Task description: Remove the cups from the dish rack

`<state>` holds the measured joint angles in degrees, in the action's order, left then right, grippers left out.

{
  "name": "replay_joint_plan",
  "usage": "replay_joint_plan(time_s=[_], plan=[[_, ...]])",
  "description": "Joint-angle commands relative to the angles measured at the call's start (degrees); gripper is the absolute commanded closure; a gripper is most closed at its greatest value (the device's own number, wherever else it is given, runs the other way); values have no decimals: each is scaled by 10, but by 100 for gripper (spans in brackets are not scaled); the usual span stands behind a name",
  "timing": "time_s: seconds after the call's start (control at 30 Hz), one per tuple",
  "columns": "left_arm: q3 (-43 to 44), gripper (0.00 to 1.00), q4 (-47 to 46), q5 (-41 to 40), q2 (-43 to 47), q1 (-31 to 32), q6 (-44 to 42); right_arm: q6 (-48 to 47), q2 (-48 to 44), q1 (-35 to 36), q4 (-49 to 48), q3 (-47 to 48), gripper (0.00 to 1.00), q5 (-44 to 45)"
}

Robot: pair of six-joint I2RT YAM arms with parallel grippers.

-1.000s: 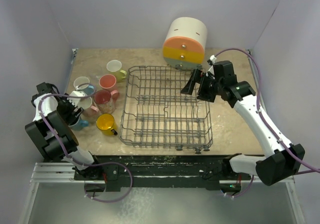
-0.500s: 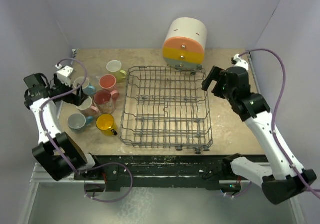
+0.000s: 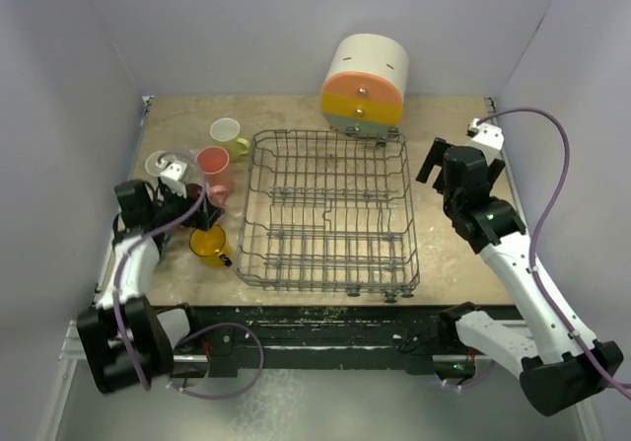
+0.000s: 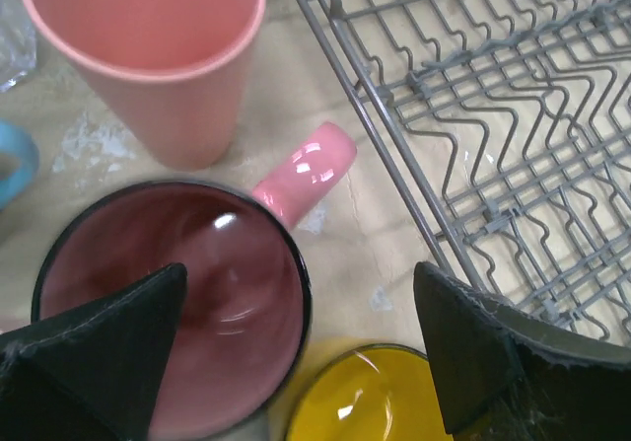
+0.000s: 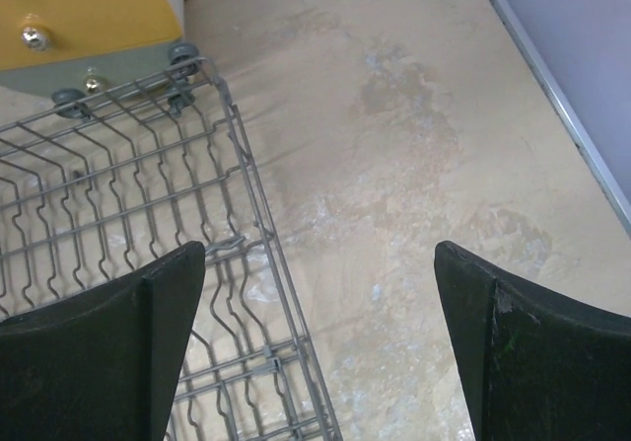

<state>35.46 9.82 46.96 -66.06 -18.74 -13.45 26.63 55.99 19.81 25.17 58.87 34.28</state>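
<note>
The grey wire dish rack (image 3: 325, 214) stands mid-table and holds no cups that I can see. The cups stand in a cluster to its left: a lime-yellow mug (image 3: 229, 133), a tall pink cup (image 3: 213, 163), a white-inside mug (image 3: 161, 165) and a yellow mug (image 3: 209, 244). My left gripper (image 3: 194, 207) hangs open over this cluster. In the left wrist view it (image 4: 299, 268) is above a dark pink mug (image 4: 177, 293), with the yellow mug (image 4: 365, 402) and the tall pink cup (image 4: 148, 56) nearby. My right gripper (image 3: 441, 168) is open and empty beside the rack's right rim (image 5: 246, 194).
A big cream, orange and green cylinder (image 3: 365, 86) with knobs stands behind the rack's far right corner. A clear glass (image 4: 12, 27) and a blue handle (image 4: 15, 160) show at the left wrist view's left edge. Grey walls enclose the table (image 3: 286, 110).
My left arm rose from the far left and moved right over the cups, jaws wider. My right arm pulled back from the rack's far right corner toward the right.
</note>
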Motion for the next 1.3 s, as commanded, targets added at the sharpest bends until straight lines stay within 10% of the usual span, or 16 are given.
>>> replay_joint_plan(time_s=[0.0,0.1,0.27,0.97,1.27], plan=[[-148,1,-173,-32,188,-2,59,21,-38,-2,-36,-34,0,57],[-183,1,-124,62,283,0,-9,51,-89,-2,-83,-79,0,66],[-168,1,-113,141,200,0,-68,77,-165,-2,-149,-152,0,76],[-205,1,-203,-180,195,0,94,101,-181,-2,-196,-226,0,134],[-259,1,-272,-122,241,0,105,91,-199,-2,-227,-254,0,143]])
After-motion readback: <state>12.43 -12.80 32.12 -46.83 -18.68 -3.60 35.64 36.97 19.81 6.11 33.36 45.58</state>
